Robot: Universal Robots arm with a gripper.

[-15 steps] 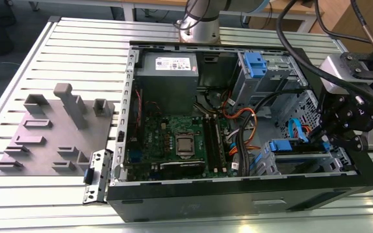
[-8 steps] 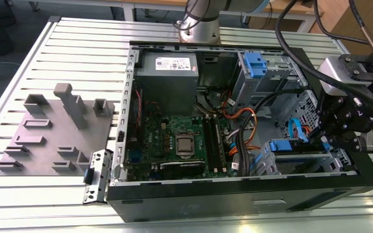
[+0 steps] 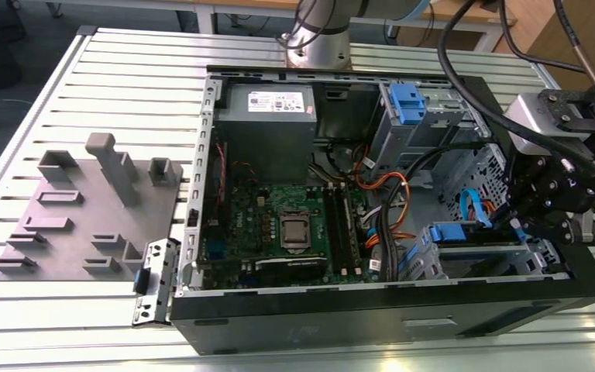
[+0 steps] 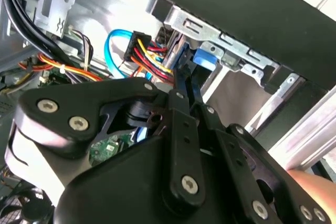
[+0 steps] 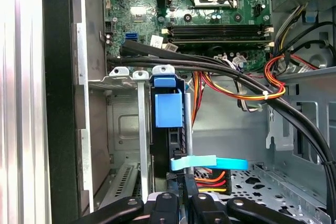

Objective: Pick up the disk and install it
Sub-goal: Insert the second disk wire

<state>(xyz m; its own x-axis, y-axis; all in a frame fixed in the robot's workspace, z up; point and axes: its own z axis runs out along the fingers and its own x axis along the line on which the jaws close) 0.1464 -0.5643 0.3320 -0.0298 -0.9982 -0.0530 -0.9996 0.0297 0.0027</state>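
Note:
The disk (image 3: 451, 232) stands on edge in the drive cage at the corner of the open computer case (image 3: 308, 322) on the exterior view's right. In the first wrist view its blue caddy rail (image 5: 168, 109) sits between the cage's metal guides. My gripper (image 3: 525, 225) hangs just beside that cage. In the second wrist view its fingers (image 4: 178, 90) lie close together, and the gripper (image 4: 184, 69) ends right at the disk's blue rail (image 4: 205, 59). Whether they pinch any part of the disk is hidden. The gripper (image 5: 181, 190) is in line with the disk's edge.
A light blue data cable (image 5: 210, 163) and red, yellow and black power wires (image 5: 247, 90) run close by the cage. A second blue bracket (image 3: 406, 105) sits in the upper bay. A grey fixture plate (image 3: 80, 225) lies on the slatted table at the exterior view's left.

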